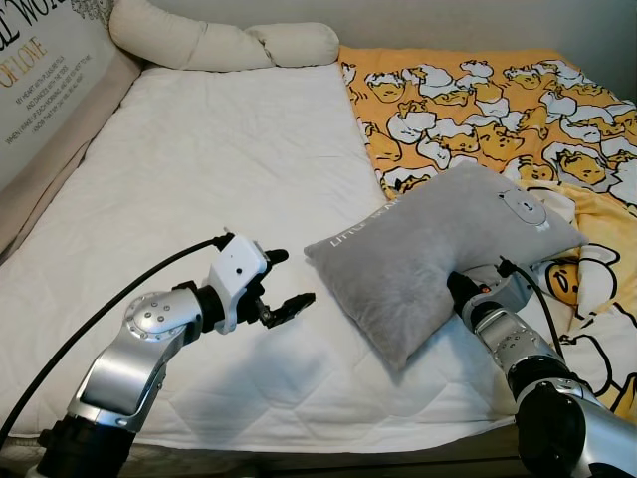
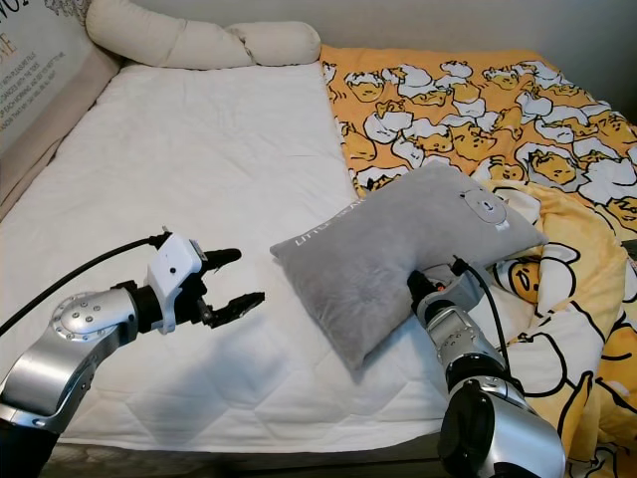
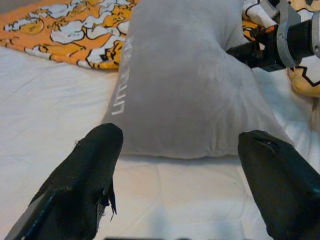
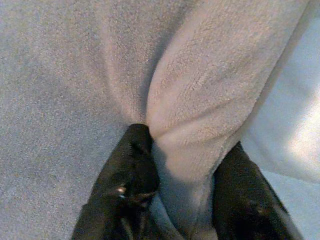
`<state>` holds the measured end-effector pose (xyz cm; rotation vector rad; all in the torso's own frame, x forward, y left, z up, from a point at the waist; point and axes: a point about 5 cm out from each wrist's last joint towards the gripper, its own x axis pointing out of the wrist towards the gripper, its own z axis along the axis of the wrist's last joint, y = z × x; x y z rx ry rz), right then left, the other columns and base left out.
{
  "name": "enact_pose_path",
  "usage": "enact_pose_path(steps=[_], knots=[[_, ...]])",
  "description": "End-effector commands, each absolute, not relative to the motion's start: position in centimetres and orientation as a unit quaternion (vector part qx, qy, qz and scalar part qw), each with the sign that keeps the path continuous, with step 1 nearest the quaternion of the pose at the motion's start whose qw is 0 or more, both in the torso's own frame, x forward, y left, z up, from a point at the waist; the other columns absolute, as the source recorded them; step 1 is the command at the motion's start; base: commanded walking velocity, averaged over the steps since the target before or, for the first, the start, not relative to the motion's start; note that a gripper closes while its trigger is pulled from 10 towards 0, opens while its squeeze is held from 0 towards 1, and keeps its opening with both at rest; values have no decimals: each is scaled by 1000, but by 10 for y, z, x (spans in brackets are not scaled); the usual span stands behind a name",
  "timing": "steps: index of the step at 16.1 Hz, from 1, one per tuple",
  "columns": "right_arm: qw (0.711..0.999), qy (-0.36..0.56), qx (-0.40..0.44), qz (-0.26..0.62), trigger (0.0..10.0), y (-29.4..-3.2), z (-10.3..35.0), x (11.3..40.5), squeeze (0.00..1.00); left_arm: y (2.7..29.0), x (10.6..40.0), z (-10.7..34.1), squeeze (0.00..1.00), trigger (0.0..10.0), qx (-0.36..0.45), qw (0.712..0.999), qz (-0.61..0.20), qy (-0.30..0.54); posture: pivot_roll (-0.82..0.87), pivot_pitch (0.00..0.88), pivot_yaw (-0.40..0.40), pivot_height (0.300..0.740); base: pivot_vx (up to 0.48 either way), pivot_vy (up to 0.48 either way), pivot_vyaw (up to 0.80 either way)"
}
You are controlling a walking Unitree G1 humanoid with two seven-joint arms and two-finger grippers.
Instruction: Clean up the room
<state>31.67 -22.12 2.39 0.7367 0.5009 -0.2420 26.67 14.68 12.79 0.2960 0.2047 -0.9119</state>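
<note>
Now right gripper pinches gray pillow edge; left gripper wide open, empty, just beside it.

A home bedroom: white mattress; bolster pillow; yellow cartoon blanket.

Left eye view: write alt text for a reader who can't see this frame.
The robot's right gripper pinches the edge of a grey pillow, which lies on a white mattress. Its left gripper hovers open beside the pillow, not touching it. An orange cartoon-print blanket lies behind, and cream bolsters at the head of the bed.
</note>
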Motion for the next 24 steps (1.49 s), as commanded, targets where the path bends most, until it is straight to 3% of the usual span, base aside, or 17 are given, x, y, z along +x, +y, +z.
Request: enact_pose_path(steps=[1, 6, 8, 12, 14, 16, 19, 20, 21, 24], knots=[[897, 252, 345, -113, 0, -218, 25, 319, 0, 146, 265, 129, 0, 10000, 144, 879, -443, 99, -19, 0, -5, 740, 0, 0, 0], [908, 239, 325, -114, 0, -223, 34, 326, 0, 148, 263, 129, 0, 10000, 137, 883, -437, 99, -19, 0, -8, 740, 0, 0, 0], [925, 259, 258, -102, 0, -221, 39, 330, 0, 149, 263, 127, 0, 10000, 135, 885, -433, 101, -29, 0, -18, 740, 0, 0, 0], [943, 218, 238, -81, 0, -210, 68, 354, 0, 158, 261, 121, 0, 10000, 125, 899, -404, 109, -49, 0, 1, 740, 0, 0, 0], [950, 191, 238, -60, 0, -199, 89, 368, 0, 172, 272, 125, 0, 10000, 130, 933, -323, 92, -45, 0, 3, 740, 0, 0, 0], [959, 161, 234, -17, 0, -178, 118, 386, 0, 207, 290, 132, 0, 10000, 126, 975, -162, 79, -26, 0, -10, 740, 0, 0, 0], [961, 139, 235, 46, 0, -150, 144, 398, 0, 224, 293, 142, 0, 10000, 128, 984, -112, 58, -9, 0, -21, 740, 0, 0, 0], [955, 132, 233, 124, 0, -114, 161, 403, 0, 235, 296, 149, 0, 10000, 136, 987, -71, 42, 0, 0, -26, 740, 0, 0, 0], [952, 124, 238, 149, 0, -102, 170, 404, 0, 240, 298, 151, 0, 10000, 138, 988, -54, 35, 7, 0, -30, 740, 0, 0, 0], [931, 71, 294, 202, 0, -94, 212, 412, 0, 250, 301, 160, 0, 10000, 142, 989, -32, 20, 15, 0, -30, 740, 0, 0, 0]])
